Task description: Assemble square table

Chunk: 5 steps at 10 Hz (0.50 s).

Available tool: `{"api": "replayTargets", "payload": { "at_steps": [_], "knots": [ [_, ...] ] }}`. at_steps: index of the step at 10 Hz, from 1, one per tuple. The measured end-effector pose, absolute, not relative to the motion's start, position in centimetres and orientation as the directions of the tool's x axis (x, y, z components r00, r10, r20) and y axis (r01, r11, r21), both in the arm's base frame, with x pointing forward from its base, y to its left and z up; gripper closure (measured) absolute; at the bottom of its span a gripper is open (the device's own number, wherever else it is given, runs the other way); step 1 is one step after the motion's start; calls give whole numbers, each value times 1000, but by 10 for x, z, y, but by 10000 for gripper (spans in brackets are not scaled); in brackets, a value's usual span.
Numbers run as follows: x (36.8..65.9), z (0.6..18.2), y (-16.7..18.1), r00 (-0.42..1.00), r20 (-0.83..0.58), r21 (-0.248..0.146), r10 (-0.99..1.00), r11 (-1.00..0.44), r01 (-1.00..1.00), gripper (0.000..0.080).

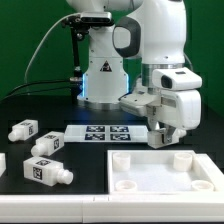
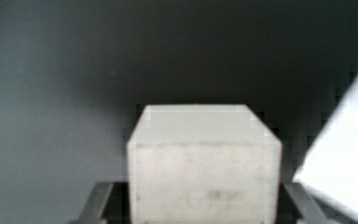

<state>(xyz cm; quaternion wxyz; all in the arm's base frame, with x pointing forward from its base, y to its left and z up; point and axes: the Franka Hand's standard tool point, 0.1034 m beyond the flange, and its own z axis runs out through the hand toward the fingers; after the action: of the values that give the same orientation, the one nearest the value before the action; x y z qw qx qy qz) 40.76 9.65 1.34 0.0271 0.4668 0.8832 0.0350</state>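
The square tabletop [image 1: 150, 180] lies rim-up at the front of the exterior view's right, with round sockets in its corners. My gripper [image 1: 161, 134] is low over the black table, just behind the slab's far edge. In the wrist view the gripper [image 2: 202, 205] is shut on a chunky white leg [image 2: 201, 158]. The dark fingers [image 2: 108, 206] press on both of its sides. Three loose tagged legs lie on the exterior view's left: one at the far left [image 1: 22, 128], one in the middle [image 1: 48, 144], one nearer the front [image 1: 46, 171].
The marker board [image 1: 104, 132] lies flat on the black table between the loose legs and the arm's base [image 1: 100, 75]. A further white part [image 1: 2, 161] is cut off at the exterior view's left edge.
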Motion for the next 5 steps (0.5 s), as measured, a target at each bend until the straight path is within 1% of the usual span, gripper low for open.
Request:
{"api": "replayTargets", "payload": {
  "at_steps": [1,2,5],
  "knots": [
    [410,14,89,-678,-32,107,734,677,728,534],
    [408,13,89,-677,-29,100,735,676,730,534],
    [405,12,89,-801,-47,91,597,801,592,534]
  ]
}}
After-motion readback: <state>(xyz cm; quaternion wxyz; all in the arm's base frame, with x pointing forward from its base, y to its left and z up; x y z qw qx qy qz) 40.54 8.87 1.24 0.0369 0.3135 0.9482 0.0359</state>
